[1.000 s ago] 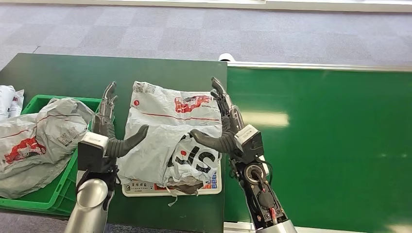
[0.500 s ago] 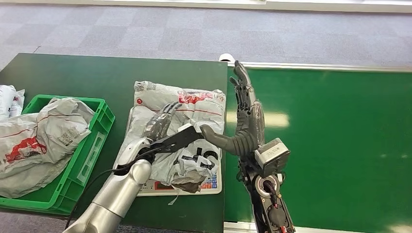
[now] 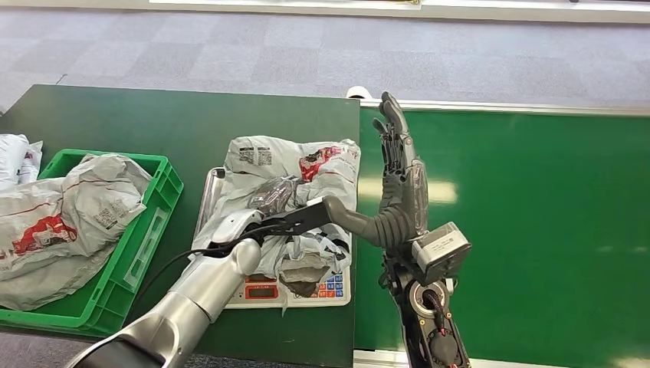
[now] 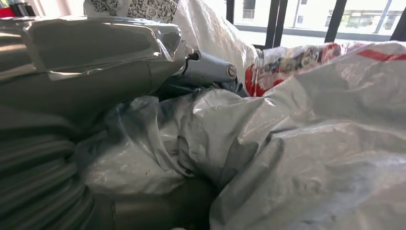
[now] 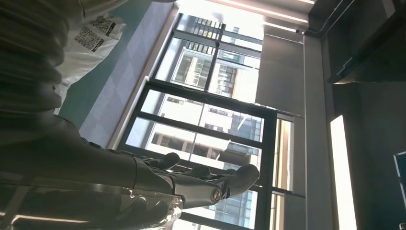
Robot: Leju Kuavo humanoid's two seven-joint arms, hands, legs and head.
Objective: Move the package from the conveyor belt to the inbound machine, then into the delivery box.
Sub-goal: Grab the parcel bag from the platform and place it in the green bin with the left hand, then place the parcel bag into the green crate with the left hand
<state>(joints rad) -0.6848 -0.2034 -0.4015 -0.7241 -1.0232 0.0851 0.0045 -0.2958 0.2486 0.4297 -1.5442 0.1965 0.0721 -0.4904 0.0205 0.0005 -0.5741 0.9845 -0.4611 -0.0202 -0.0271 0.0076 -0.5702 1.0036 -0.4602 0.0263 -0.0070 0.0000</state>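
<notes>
The grey-white package (image 3: 314, 165) with red print lies crumpled on the white scale (image 3: 264, 291) of the inbound machine. My left hand (image 3: 270, 201) reaches across it from the left and grips a bunch of its plastic, thumb pointing right. In the left wrist view the film (image 4: 297, 143) is gathered between the thumb and fingers (image 4: 206, 72). My right hand (image 3: 398, 172) stands upright at the package's right side, over the edge of the green conveyor belt (image 3: 536, 230). It is open, with fingers (image 5: 210, 184) straight and only the thumb near the package.
A green crate (image 3: 149, 230) at the left holds another grey package (image 3: 61, 222). More white bags (image 3: 11, 157) lie at the far left edge. The scale sits on a dark green table (image 3: 153, 123); grey carpet lies beyond.
My left hand swung from the package's left side onto it and closed on the plastic. My right hand drew back to the belt's edge and rose upright. The package bunched up.
</notes>
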